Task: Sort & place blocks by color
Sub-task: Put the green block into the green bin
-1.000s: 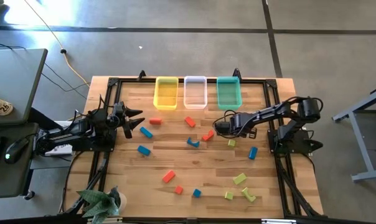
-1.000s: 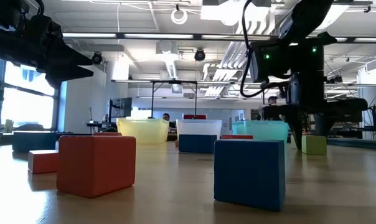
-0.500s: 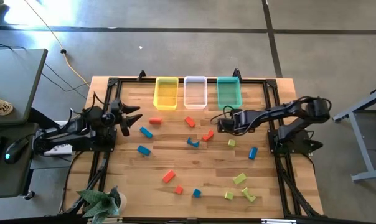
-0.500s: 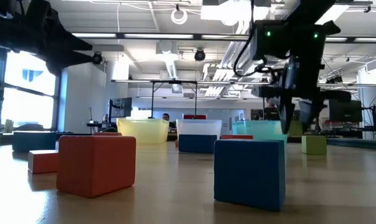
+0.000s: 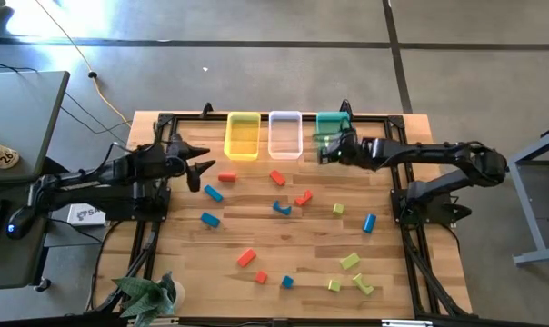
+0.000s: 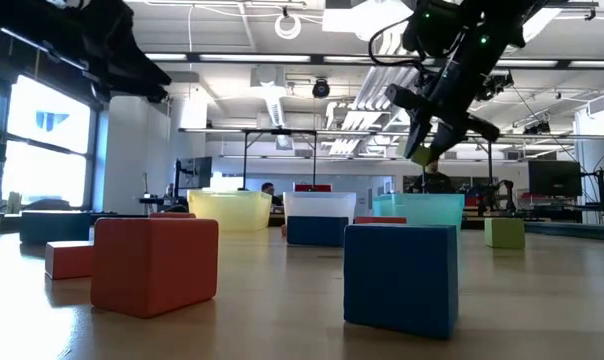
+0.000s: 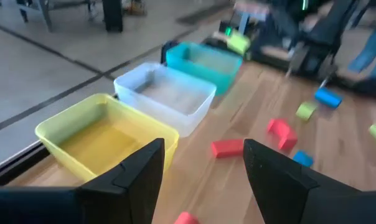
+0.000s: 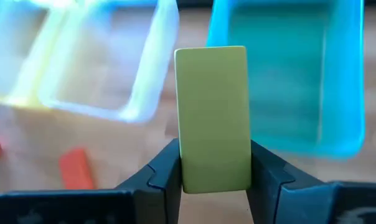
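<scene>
My right gripper [image 5: 325, 148] hangs in the air over the teal tray's [image 5: 336, 127] near-left corner, shut on a yellow-green bar [image 8: 213, 112]; the low view shows it high above the table [image 6: 422, 152]. My left gripper [image 5: 202, 169] is open in the air at the table's left side, near a red-orange block [image 5: 226, 176], touching nothing [image 7: 203, 180]. Several blue, red-orange and yellow-green blocks lie flat across the wooden table. The yellow tray [image 5: 242, 136] and the clear tray [image 5: 285, 134] stand beside the teal one at the far edge. My right gripper pinches the yellow-green bar between its two fingers [image 8: 165, 171], one on each long side, near the bar's rear end [image 8: 213, 177]. The bar runs on ahead along the fingers and sticks out past their tips. It is lifted clear of the table and the tray.
Blue blocks [image 5: 213, 193] [image 5: 369, 222], red-orange ones [image 5: 276, 178] [image 5: 245, 257] and yellow-green ones [image 5: 338, 209] [image 5: 349, 262] are scattered over the middle and near part of the table. A potted plant [image 5: 147, 295] stands at the near-left corner. Black frame rails run along both sides.
My right gripper has risen from the table's middle and travelled toward the far edge to the teal tray, carrying the yellow-green bar lifted clear. My left gripper has risen a little and shifted slightly toward the table's far edge.
</scene>
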